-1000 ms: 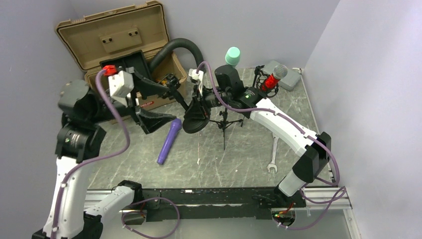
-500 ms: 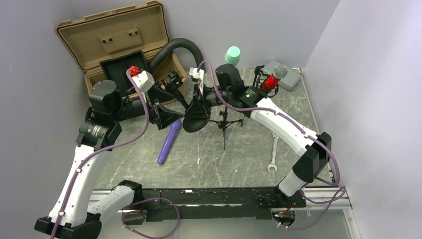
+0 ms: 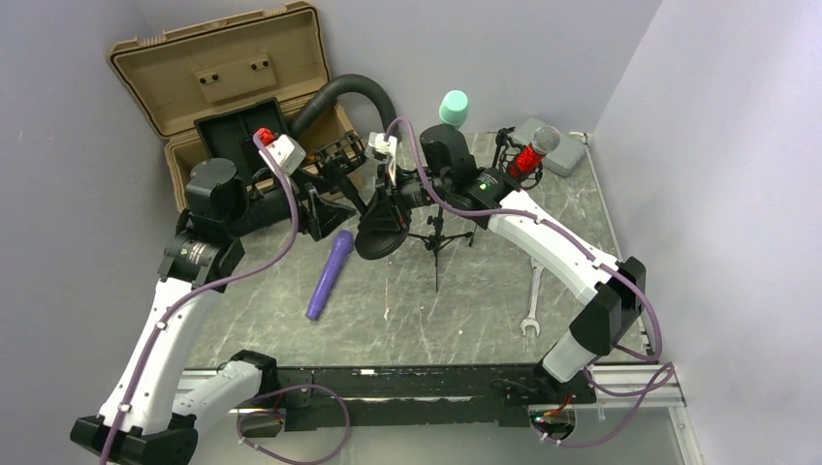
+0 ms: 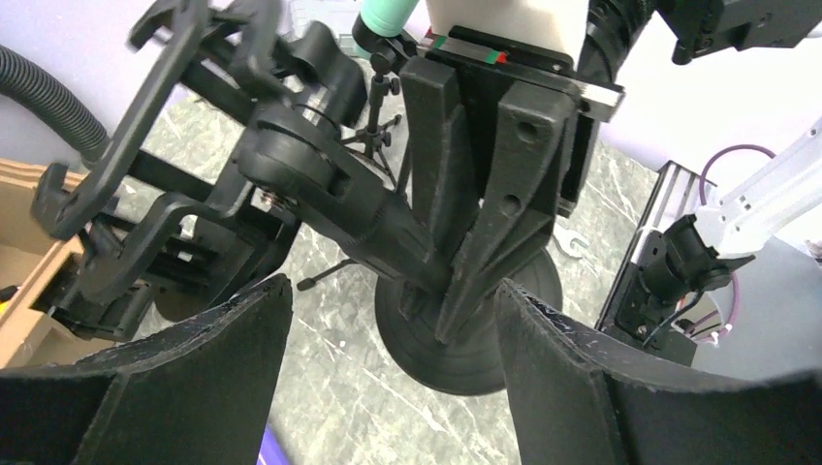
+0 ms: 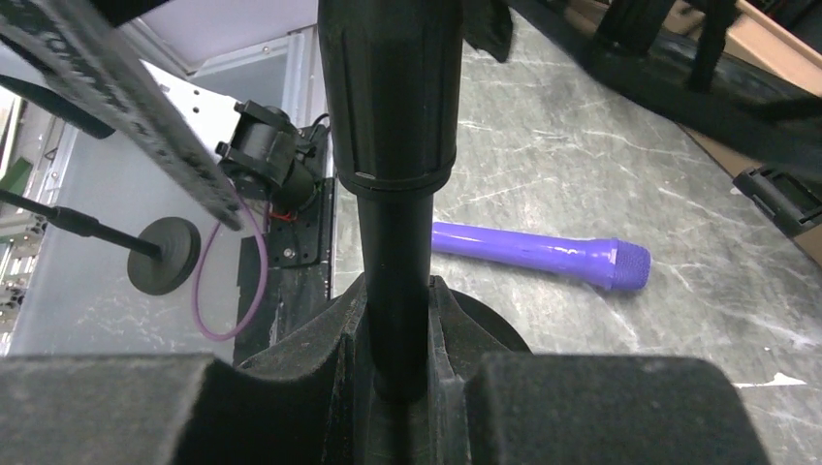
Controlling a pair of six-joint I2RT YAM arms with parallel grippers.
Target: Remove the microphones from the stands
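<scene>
Nearest, well to the near right of the stand, a wrench lies flat on the table. The purple mic lies on the table just near-left of the stand's round base. It is off the stand and touches neither gripper, and its head points towards the base. The right gripper is clamped narrow on the stand's pole, just above the base. The left gripper stands wide and holds nothing, just left of the stand. Its fingers face the pole and the right gripper without touching either. The stand's cradle juts out far-left of the pole. Just behind the stand, to its right, is a small tripod with a teal mic on top. Far right of the stand a red mic sits in a mount beside a grey box. Far left of the stand is an open tan case, with a black hose arching from it.
</scene>
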